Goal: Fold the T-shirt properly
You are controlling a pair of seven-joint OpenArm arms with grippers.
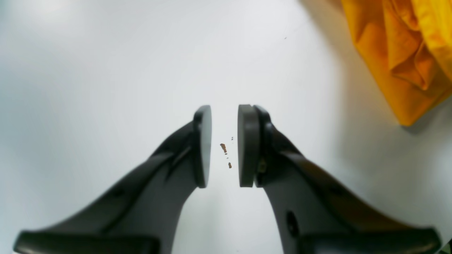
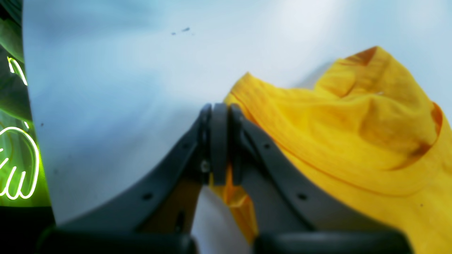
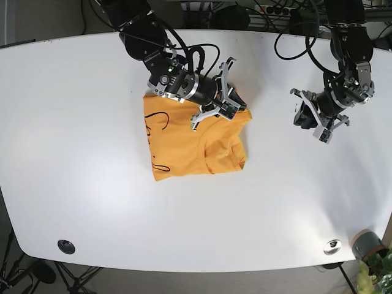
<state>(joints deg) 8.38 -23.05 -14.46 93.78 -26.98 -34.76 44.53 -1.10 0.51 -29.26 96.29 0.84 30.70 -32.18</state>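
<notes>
The yellow-orange T-shirt (image 3: 184,147) lies partly folded in a rough square on the white table (image 3: 92,92), with black lettering along its left side. My right gripper (image 3: 231,110) sits at the shirt's upper right corner. The right wrist view shows this gripper (image 2: 219,141) shut on a bunched fold of the T-shirt (image 2: 353,134), which is lifted a little. My left gripper (image 3: 303,115) hovers over bare table well to the right of the shirt. Its pads (image 1: 247,144) stand slightly apart with nothing between them, and an edge of the T-shirt (image 1: 402,63) shows at upper right.
Small brown specks (image 1: 223,147) mark the table under the left gripper. A black grommet (image 3: 66,246) and a silver one (image 3: 332,246) sit near the front edge, beside a potted plant (image 3: 369,248). Cables (image 3: 294,37) trail at the back. A green neon sign (image 2: 14,165) glows off the table.
</notes>
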